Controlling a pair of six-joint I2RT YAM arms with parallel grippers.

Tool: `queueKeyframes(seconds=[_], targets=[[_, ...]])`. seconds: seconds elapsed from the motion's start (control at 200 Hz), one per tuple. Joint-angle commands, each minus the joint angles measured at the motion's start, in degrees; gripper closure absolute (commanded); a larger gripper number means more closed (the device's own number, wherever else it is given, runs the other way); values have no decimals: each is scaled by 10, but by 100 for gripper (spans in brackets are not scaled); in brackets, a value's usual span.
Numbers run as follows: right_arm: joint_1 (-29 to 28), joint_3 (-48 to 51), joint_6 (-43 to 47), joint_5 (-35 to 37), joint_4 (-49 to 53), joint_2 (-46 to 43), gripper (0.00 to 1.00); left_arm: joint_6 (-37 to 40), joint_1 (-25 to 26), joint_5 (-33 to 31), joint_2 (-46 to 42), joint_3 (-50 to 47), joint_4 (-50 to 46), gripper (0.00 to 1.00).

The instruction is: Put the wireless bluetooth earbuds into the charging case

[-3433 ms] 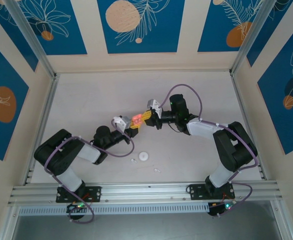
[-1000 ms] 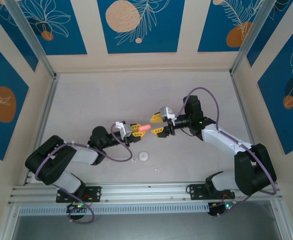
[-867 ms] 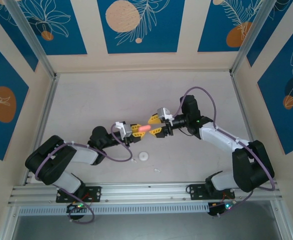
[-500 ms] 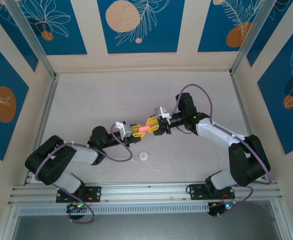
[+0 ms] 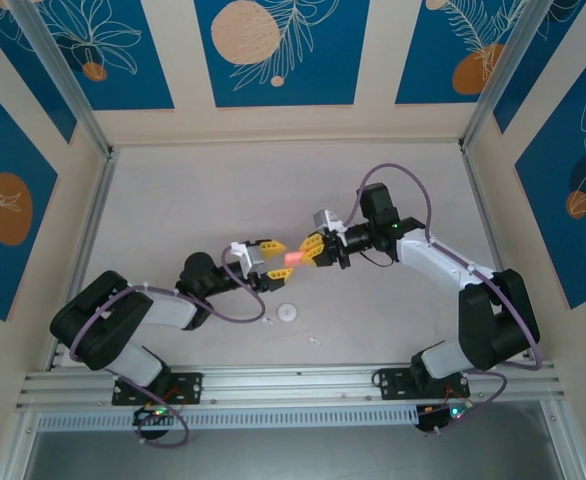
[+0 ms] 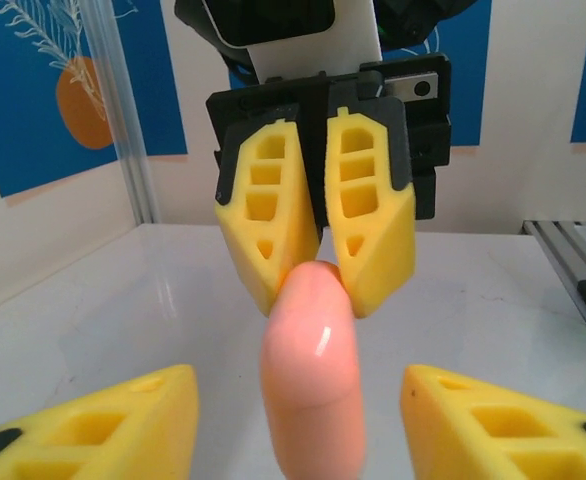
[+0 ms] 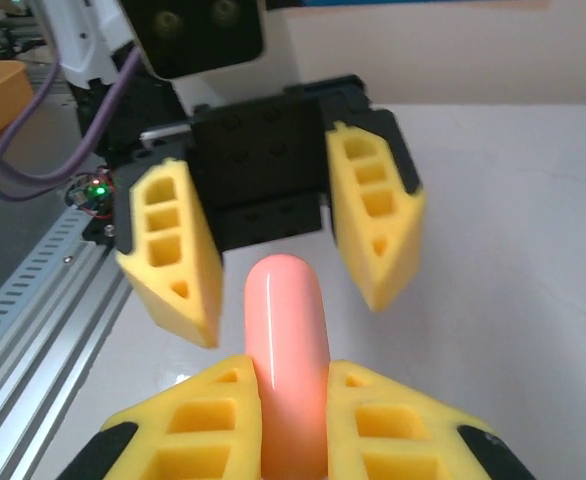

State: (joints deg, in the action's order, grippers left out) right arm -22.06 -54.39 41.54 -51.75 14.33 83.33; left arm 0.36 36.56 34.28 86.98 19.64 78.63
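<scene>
A glossy salmon-pink charging case [image 5: 290, 260] hangs in the air above the table's middle, closed and seen edge-on. My right gripper [image 5: 302, 254] is shut on its far end; in the right wrist view the pink case [image 7: 286, 320] sticks out from between my right fingers [image 7: 201, 425]. My left gripper [image 5: 273, 258] faces it, open, its fingers [image 6: 103, 425] spread wide on either side of the pink case [image 6: 310, 385] without touching. A round white case [image 5: 289, 313] lies on the table below. Two tiny white earbuds [image 5: 266, 321] [image 5: 315, 341] lie beside it. The pink earbuds are hidden.
The grey tabletop [image 5: 193, 200] is walled on three sides by blue-and-cream panels. An aluminium rail [image 5: 293, 380] runs along the near edge by the arm bases. Purple cables [image 5: 393, 175] loop over both arms.
Half a second ago both grippers pinched the pink case. My left gripper has since opened and let go, and the right gripper has drawn slightly to the right with the case.
</scene>
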Motion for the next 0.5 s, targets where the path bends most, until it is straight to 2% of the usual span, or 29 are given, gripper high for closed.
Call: queueKeyframes(seconds=[0.0, 0.105, 0.22, 0.355, 0.495], targets=[[21, -37, -27, 35, 72, 21, 89, 5, 4, -34, 5, 1, 20, 41], [41, -68, -62, 57, 116, 53, 89, 4, 4, -84, 5, -9, 20, 35], [62, -97, -116, 80, 140, 92, 89, 7, 4, -140, 4, -23, 20, 34], [92, -134, -153, 100, 177, 140, 90, 11, 4, -163, 5, -33, 20, 34], [100, -175, -149, 124, 240, 188, 90, 12, 4, -182, 14, -39, 20, 34]])
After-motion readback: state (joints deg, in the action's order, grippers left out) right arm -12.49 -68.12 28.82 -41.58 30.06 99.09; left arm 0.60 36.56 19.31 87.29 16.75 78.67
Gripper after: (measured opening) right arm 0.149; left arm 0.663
